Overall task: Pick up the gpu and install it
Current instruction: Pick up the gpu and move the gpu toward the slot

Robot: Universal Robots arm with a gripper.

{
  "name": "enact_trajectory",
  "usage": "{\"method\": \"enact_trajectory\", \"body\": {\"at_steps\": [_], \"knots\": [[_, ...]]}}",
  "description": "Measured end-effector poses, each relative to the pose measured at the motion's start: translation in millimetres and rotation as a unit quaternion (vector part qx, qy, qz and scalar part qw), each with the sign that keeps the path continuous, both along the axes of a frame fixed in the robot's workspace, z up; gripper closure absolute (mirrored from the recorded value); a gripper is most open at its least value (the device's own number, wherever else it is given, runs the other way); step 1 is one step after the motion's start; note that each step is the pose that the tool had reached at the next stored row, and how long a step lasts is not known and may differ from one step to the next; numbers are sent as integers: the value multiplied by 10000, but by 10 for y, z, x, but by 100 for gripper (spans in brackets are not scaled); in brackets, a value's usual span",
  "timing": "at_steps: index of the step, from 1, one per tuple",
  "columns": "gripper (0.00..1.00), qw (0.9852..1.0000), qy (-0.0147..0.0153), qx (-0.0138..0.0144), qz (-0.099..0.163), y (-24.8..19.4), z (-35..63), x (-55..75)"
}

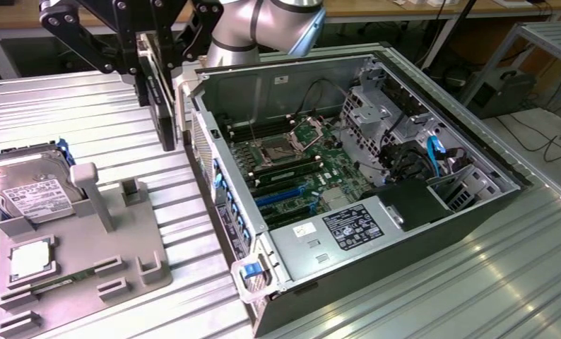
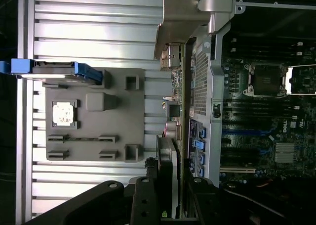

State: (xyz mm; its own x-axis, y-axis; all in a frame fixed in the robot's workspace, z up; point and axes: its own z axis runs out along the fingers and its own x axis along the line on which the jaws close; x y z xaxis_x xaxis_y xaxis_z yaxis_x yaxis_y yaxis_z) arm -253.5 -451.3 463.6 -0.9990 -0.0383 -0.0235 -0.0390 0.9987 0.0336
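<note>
Gripper (image 1: 156, 65) clamped on gpu (image 1: 164, 116), card upright, edge just beside computer case (image 1: 205, 152) rear wall, outside it; grey fixture (image 1: 92, 233) well apart, bare table (image 1: 106, 120) between.

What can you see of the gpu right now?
The gpu hangs upright and edge-on, clamped in the gripper. It is above the ribbed metal table, close beside the outer wall of the open computer case. It has a thin green board, a black cooler on one face and a silver end bracket.
</note>
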Motion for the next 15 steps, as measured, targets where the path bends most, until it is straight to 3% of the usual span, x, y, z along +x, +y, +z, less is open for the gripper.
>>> {"method": "enact_trajectory", "body": {"at_steps": [15], "knots": [[72,10000,0,0,1,0,0,101]]}}
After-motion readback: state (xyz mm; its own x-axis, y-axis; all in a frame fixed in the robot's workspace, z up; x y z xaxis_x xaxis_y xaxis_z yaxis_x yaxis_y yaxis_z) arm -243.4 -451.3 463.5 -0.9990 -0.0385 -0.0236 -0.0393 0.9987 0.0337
